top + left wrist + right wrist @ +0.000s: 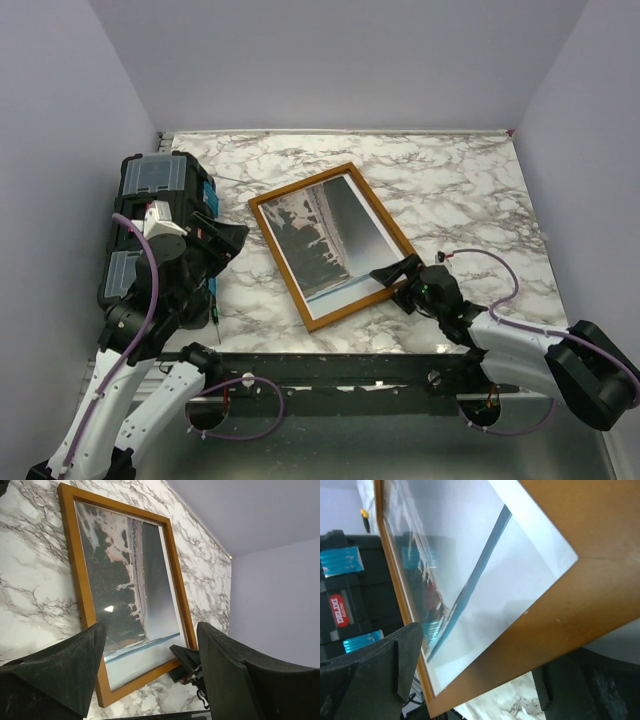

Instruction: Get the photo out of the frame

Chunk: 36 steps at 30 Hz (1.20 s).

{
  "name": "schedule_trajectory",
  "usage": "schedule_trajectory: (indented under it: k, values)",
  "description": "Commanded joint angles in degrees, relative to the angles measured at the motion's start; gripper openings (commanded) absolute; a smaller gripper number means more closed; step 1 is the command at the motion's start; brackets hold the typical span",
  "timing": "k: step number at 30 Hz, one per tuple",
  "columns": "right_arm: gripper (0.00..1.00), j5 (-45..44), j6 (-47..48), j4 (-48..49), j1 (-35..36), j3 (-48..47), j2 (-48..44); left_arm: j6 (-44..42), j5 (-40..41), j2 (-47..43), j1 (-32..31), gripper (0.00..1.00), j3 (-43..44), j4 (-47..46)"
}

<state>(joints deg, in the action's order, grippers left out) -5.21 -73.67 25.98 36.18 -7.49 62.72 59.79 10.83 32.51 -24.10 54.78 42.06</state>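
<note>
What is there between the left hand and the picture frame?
Only bare marble table. In the left wrist view, nothing lies between the open left hand and the frame, and the top view agrees.

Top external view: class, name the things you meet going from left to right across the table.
Black toolbox → left tool → frame holding the photo → right tool.
</note>
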Motion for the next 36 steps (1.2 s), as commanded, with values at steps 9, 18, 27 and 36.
schedule_trajectory:
  k: [9,18,27,36]
  values:
    - [0.91,0.1,-4.7,-51.0,13.1,-11.9,-5.5,-3.6,-0.4,0.8,0.2,0.74,0.3,-2.2]
    - [0.92,1.5,15.1,-61.9,13.7,-27.2,-8.4,-18.9,-3.9,4.5,0.2,0.75,8.7,-5.7]
    - [0.93,-4.1,33.3,-46.7,18.8,-40.2,2.2,-35.9,-6.0,16.6,0.4,0.79,27.3,-3.7]
    - [0.83,-18.8,39.2,-39.7,34.2,-59.8,35.3,-42.9,4.2,14.8,0.6,0.79,19.5,-12.7]
